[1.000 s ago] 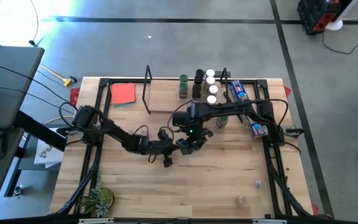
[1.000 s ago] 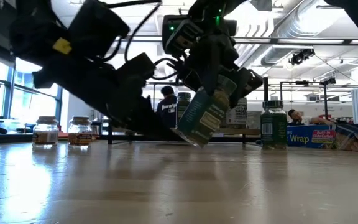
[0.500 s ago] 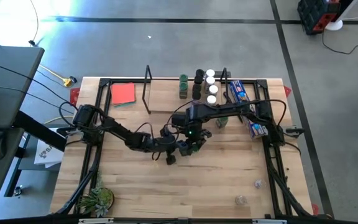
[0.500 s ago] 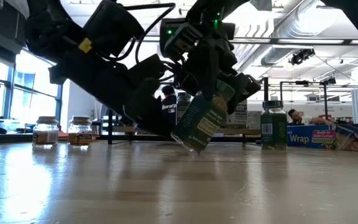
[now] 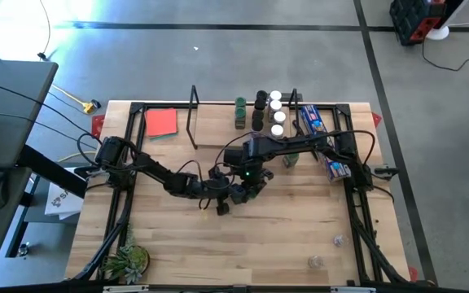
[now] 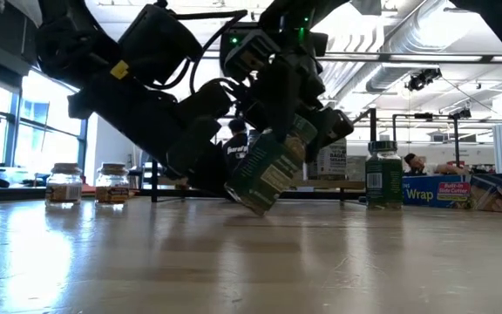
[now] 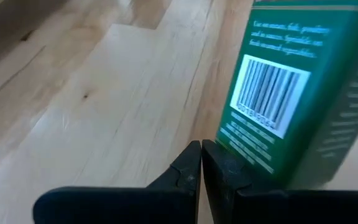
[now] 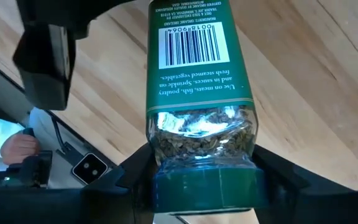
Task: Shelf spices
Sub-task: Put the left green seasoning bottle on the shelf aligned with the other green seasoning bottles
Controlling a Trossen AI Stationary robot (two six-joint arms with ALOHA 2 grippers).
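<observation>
A spice jar (image 6: 268,170) with a green label and a green lid hangs tilted over the middle of the table, and my right gripper (image 5: 249,189) is shut on it. My left gripper (image 7: 201,155) is shut and reaches in low from the table's left. Its tips are right beside the jar's lower labelled side (image 7: 272,106). The shelf (image 5: 218,138) stands at the far edge between black uprights (image 5: 194,118). Several spice jars with white and dark lids (image 5: 267,110) stand at its right end. Another green jar (image 5: 290,159) stands on the table. My right gripper pinches the jar's green lid end (image 8: 204,190) between its two fingers (image 8: 135,180), coming slanting from above. The jar hangs below the fingers, tilted, its bottom end (image 6: 249,202) low toward the table's left; whether that end touches the wood I cannot tell. My left gripper has its shut tips (image 7: 194,158) next to the jar's labelled side near its bottom; whether they touch it I cannot tell.
A red card (image 5: 161,122) lies at the far left and a long blue packet (image 5: 316,122) at the far right. Two small clear jars (image 5: 338,240) sit near the front right, and a plant (image 5: 129,260) at the front left corner. Bare wood lies in front of the grippers.
My right gripper has rolled in place, so the jar has tipped further and its bottom end has swung toward the table's left. My left gripper has gone a little toward the jar, staying shut.
</observation>
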